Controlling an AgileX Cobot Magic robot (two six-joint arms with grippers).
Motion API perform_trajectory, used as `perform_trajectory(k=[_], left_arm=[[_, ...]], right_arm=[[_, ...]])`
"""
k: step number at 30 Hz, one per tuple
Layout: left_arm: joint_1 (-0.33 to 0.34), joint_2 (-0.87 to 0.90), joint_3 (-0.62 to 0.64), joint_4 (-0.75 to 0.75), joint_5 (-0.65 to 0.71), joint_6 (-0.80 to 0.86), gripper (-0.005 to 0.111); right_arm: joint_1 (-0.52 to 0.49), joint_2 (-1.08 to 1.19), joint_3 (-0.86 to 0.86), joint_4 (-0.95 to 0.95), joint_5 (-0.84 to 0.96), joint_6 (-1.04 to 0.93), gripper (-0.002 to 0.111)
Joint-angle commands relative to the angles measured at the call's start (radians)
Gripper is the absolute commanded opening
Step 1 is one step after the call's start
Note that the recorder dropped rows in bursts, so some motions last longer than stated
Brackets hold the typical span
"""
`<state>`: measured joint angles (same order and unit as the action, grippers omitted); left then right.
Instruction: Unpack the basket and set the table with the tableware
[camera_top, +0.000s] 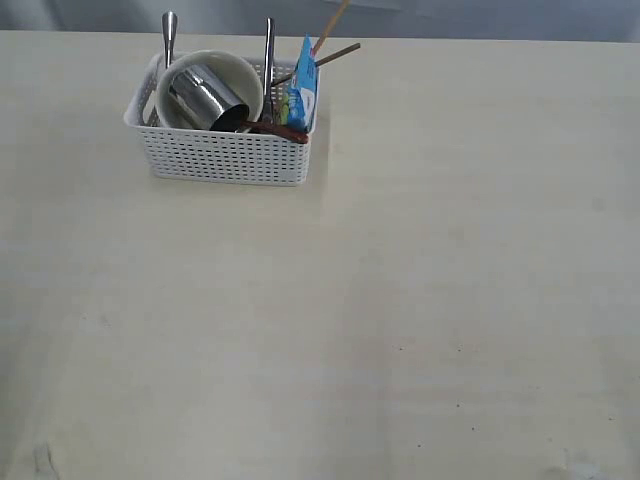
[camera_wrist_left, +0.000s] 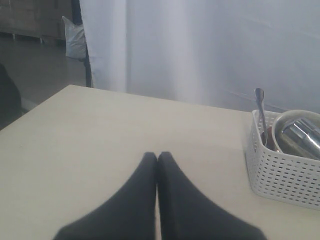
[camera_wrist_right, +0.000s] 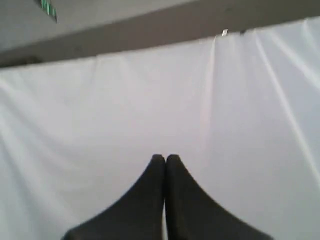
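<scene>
The white lattice basket (camera_top: 225, 155) stands at the far left of the table (camera_top: 400, 300). Inside it the cream bowl (camera_top: 232, 75) lies tilted with the shiny steel cup (camera_top: 203, 98) in it. Two steel handles (camera_top: 169, 35) stick up, a dark red spoon (camera_top: 280, 129) lies across, and two wooden chopsticks (camera_top: 335, 45) lean out at the back. Neither arm shows in the exterior view. My left gripper (camera_wrist_left: 157, 156) is shut and empty above the table, the basket (camera_wrist_left: 280, 175) off to its side. My right gripper (camera_wrist_right: 165, 158) is shut and empty, facing a white curtain.
A blue snack packet (camera_top: 301, 92) stands in the basket's right end. A white curtain (camera_wrist_left: 200, 45) hangs behind the table's far edge. In the left wrist view the table's edge drops to a dark floor (camera_wrist_left: 30, 60).
</scene>
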<state>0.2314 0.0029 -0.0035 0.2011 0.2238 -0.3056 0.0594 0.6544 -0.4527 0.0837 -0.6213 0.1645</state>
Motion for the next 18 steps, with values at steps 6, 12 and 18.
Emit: perform_trajectory(k=[6,12,18], left_arm=[[0.003,-0.003,0.003,0.004,-0.003,-0.005,0.0],[0.003,-0.003,0.003,0.004,-0.003,-0.005,0.0],[0.003,-0.003,0.003,0.004,-0.003,-0.005,0.0]], right_arm=[[0.003,0.644,-0.299,-0.352,0.227,0.358,0.0],[0.123,1.017,-0.478,-0.546,0.167,0.633,0.001],[0.237,1.322,-0.785,-0.558,0.179,0.652,0.048]])
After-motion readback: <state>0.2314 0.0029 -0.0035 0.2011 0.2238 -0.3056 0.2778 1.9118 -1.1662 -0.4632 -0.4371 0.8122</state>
